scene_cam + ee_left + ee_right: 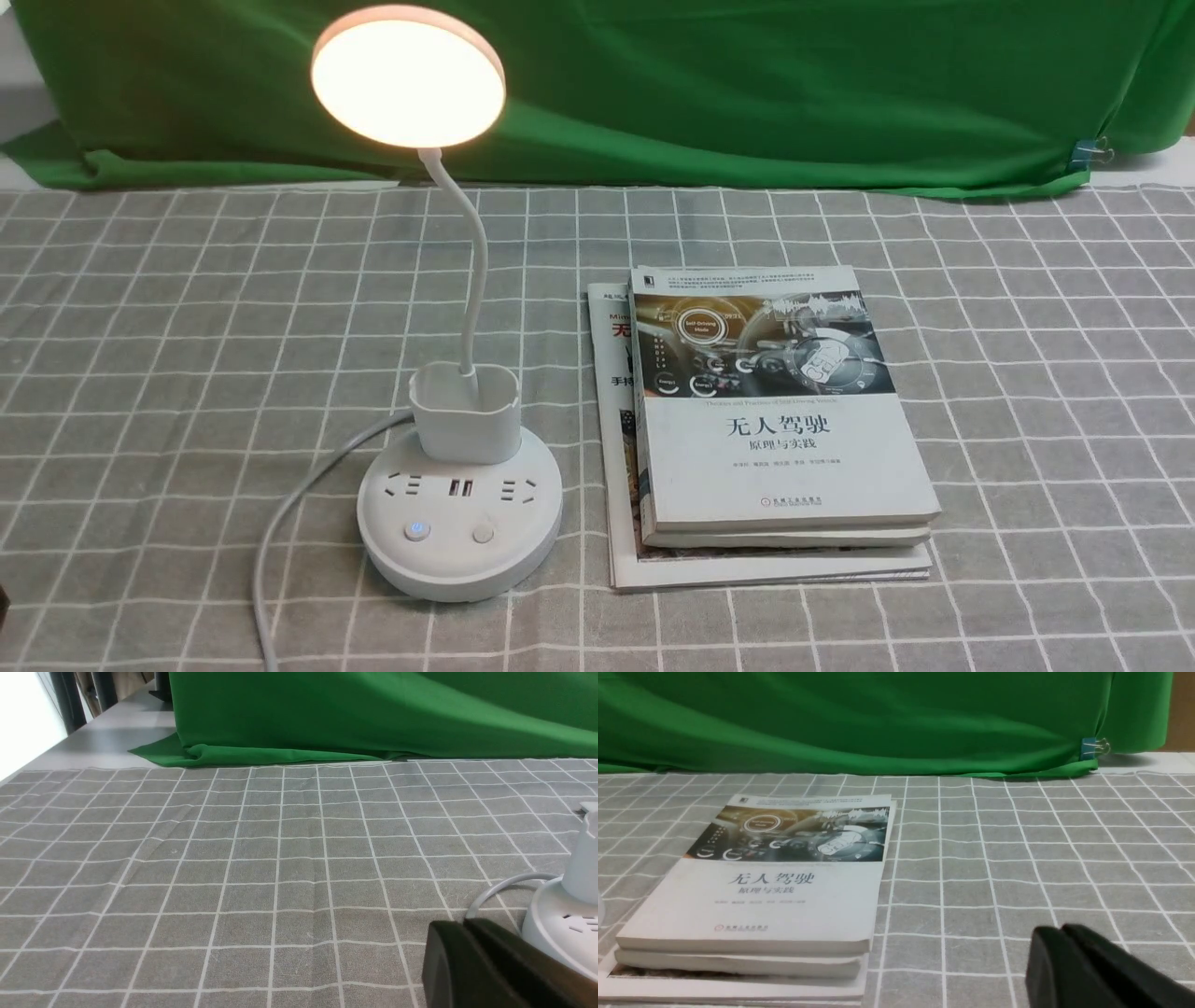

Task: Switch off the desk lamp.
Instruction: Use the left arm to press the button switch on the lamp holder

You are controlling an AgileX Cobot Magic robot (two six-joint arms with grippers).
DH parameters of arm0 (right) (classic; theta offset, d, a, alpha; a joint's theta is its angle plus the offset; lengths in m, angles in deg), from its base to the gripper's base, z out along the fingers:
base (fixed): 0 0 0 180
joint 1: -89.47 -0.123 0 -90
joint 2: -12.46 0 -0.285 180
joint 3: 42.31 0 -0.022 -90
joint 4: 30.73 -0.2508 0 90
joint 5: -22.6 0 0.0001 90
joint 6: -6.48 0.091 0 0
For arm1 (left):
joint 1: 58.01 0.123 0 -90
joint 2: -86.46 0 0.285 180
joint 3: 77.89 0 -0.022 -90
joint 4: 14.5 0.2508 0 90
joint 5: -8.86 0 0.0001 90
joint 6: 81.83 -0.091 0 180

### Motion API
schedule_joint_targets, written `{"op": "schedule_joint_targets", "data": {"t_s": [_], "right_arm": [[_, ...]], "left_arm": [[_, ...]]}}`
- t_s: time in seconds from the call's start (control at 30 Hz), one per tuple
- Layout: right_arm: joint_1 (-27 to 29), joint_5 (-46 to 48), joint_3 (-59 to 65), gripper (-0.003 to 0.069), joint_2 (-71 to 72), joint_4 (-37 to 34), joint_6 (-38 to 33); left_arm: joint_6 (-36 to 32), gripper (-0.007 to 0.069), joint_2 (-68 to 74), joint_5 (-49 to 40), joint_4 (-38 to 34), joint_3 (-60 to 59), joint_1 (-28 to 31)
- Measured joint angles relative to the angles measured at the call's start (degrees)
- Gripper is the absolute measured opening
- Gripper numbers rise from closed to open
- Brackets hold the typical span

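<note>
The white desk lamp (462,485) stands left of centre in the front view. Its round disc head (408,77) glows, lit. A thin neck rises from a small cup holder (465,411). The round base carries sockets and two buttons: the left button (416,532) shows a blue light, the right button (483,534) is plain. My left gripper (465,924) is shut and empty, low over the cloth beside the lamp base (565,924). My right gripper (1062,928) is shut and empty over the cloth, right of the books. Neither gripper shows in the front view.
A stack of books (780,420) lies right of the lamp, also in the right wrist view (756,896). The lamp's white cord (280,532) runs off the base to the front left. A grey checked cloth (1027,373) covers the table; green fabric (747,84) hangs behind.
</note>
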Motion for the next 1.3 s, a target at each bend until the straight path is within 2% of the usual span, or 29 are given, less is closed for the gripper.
{"op": "schedule_joint_targets", "data": {"t_s": [0.63, 0.77, 0.87, 0.97, 1.0, 1.13, 1.23, 1.3], "right_arm": [[0.00, 0.00, 0.00, 0.0036, 0.00, 0.00, 0.00], [0.00, 0.00, 0.00, 0.0036, 0.00, 0.00, 0.00], [0.00, 0.00, 0.00, 0.0036, 0.00, 0.00, 0.00], [0.00, 0.00, 0.00, 0.0036, 0.00, 0.00, 0.00], [0.00, 0.00, 0.00, 0.0036, 0.00, 0.00, 0.00], [0.00, 0.00, 0.00, 0.0036, 0.00, 0.00, 0.00], [0.00, 0.00, 0.00, 0.0036, 0.00, 0.00, 0.00], [0.00, 0.00, 0.00, 0.0036, 0.00, 0.00, 0.00]], "left_arm": [[-0.42, 0.0001, 0.00, 0.00, 0.66, 0.00, 0.00], [-4.27, 0.0001, 0.00, 0.00, 7.42, 0.00, 0.00], [-7.81, 0.0001, 0.00, 0.20, 19.32, 0.00, 0.20], [-7.49, 0.0001, 0.00, 2.18, 24.26, 0.00, 0.40], [-6.05, 0.0001, 0.00, 4.63, 22.90, 0.00, 0.40], [4.88, 0.0001, 0.00, 20.12, 0.74, 0.00, 0.40], [7.76, 0.0001, 0.00, 25.65, -6.64, 0.00, 0.40], [7.76, 0.0001, 0.00, 27.36, -8.28, 0.00, 0.40]]}}
